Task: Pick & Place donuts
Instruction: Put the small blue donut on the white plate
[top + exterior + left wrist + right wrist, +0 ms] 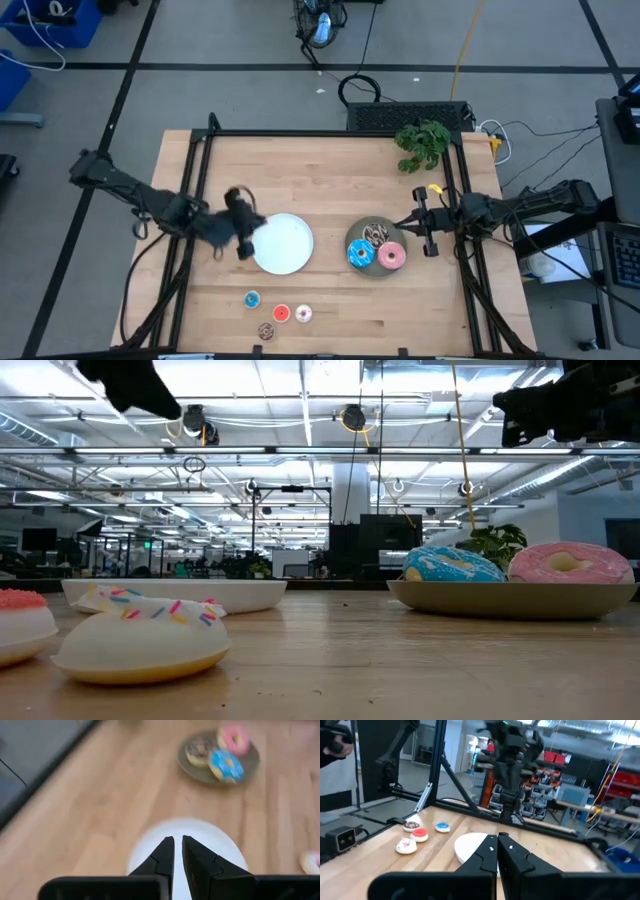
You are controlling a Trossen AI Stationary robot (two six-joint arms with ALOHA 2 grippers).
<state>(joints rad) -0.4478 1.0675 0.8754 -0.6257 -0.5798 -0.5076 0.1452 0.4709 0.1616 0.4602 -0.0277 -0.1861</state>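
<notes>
The three larger donuts lie on a grey plate (pixel 351 238): brown with white drizzle (pixel 375 235), blue-iced (pixel 360 254) and pink-iced (pixel 390 256). The four mini donuts rest on the bare wood near the table's near edge: blue (pixel 252 299), red (pixel 281 313), pale pink-white (pixel 303 314) and brown (pixel 266 331). My left gripper (pixel 250 230) hovers over the left rim of a white plate (pixel 285 245); its fingers (pixel 178 840) are shut and hold nothing. My right gripper (pixel 399 226) hangs just right of the grey plate, raised above the table, shut (pixel 498 837) and empty.
A green plant sprig (pixel 424 143) lies at the far right corner. A black frame (pixel 300 133) borders the table's far, left and right sides. Bare wood lies between the two plates and across the far half of the table. The white plate holds nothing.
</notes>
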